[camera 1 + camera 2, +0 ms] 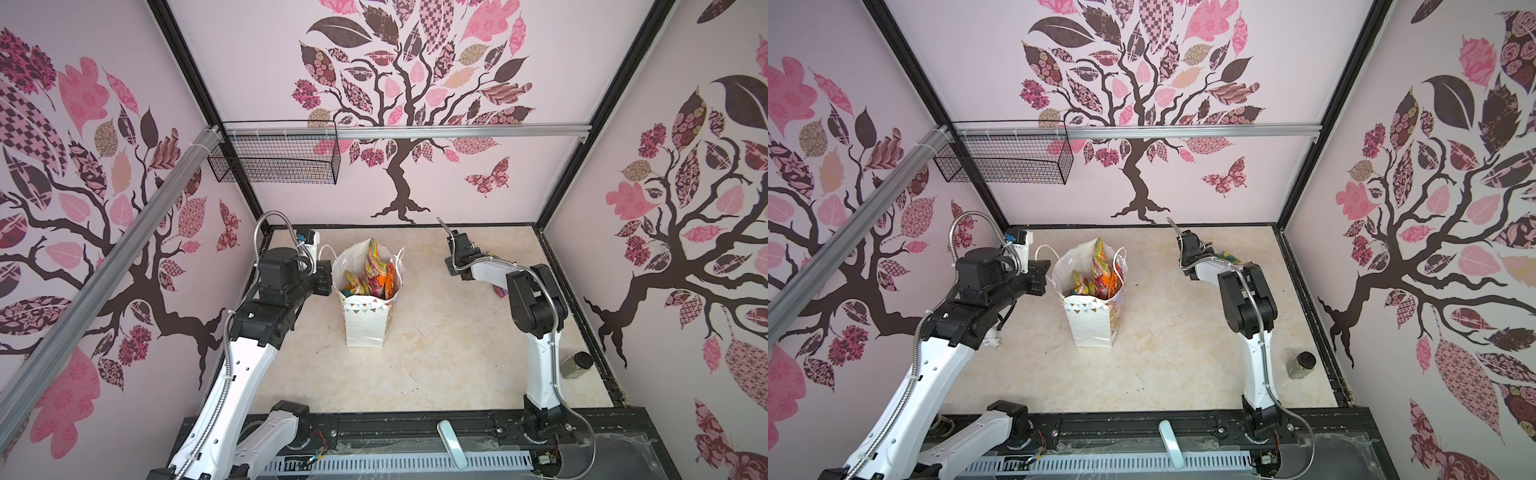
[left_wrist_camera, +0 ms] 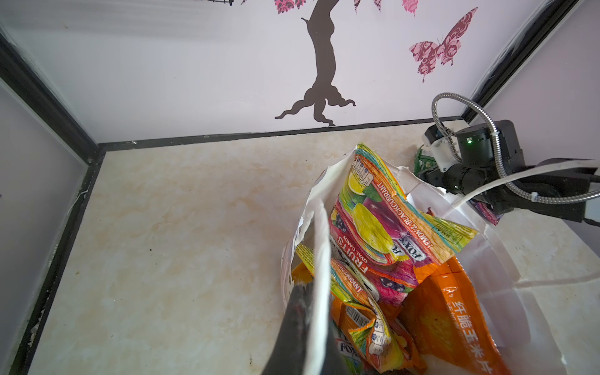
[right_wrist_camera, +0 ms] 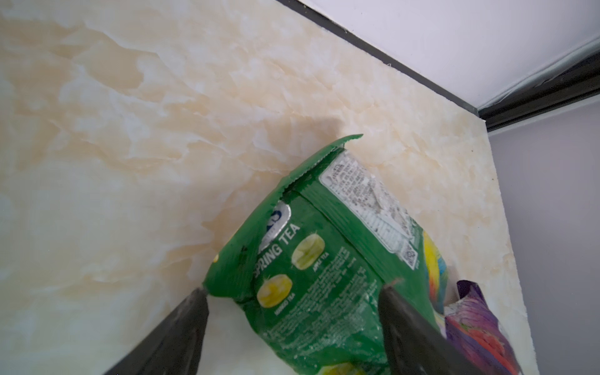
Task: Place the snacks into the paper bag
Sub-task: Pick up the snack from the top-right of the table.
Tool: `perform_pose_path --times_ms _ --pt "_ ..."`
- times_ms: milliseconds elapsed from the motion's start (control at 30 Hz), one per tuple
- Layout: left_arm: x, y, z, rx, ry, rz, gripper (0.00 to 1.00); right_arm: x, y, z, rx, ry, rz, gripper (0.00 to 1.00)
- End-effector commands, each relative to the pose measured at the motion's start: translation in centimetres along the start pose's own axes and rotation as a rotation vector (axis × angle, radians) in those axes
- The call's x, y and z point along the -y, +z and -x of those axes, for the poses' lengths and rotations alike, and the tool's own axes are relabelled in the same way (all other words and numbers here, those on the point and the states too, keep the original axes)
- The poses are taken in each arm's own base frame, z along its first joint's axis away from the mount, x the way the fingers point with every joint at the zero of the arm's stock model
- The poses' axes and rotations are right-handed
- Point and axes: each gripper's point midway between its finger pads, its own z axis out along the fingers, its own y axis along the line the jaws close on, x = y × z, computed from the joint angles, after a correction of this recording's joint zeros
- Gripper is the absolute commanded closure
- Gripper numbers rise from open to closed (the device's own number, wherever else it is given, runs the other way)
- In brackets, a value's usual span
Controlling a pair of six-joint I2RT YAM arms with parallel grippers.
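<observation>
A: Which snack is in hand?

B: The green pouch [image 3: 324, 233]. It lies on the table [image 3: 130, 130] near the far corner on the right arm's side, well apart from the paper bag [image 1: 365, 324]. A purple pouch [image 3: 477, 324] lies just beside it.

A: And the right gripper [image 3: 293, 289]?

B: It is spread wide, one finger at each side edge of the green pouch, with nothing pinched (the foil looks puffed and slippery). I'd sink lower before closing and bite across the body, not the serrated top seal, keeping clear of the purple one.

A: The bag?

B: It stands upright and already holds several snacks [image 1: 370, 286]. The left gripper [image 2: 311, 302] is clamped on its rim, holding the mouth open. One tall pouch [image 2: 373, 227] pokes above the rim, so I'd drop the green one short edge first into the gap beside the orange pouch [image 2: 454, 308].
</observation>
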Motion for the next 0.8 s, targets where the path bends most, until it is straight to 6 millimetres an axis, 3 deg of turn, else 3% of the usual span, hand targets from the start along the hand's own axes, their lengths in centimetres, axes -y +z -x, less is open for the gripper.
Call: perform_pose_path --times_ms 0,133,533,767 --pt "-0.1 0.2 0.4 0.023 0.001 -0.002 1.0 -1.3 1.3 -0.2 -0.014 -0.064 0.014 0.13" --pt "-0.1 0.2 0.3 0.022 0.002 -0.001 1.0 -1.6 1.6 -0.5 -0.029 -0.089 0.002 0.12" --pt "-0.3 0.1 0.4 0.026 0.005 0.009 1.0 -0.7 3.3 2.0 0.0 -0.119 -0.086 0.18" --pt "-0.3 0.1 0.4 0.025 0.005 0.01 1.0 -0.3 3.4 1.7 -0.016 -0.09 -0.076 0.42"
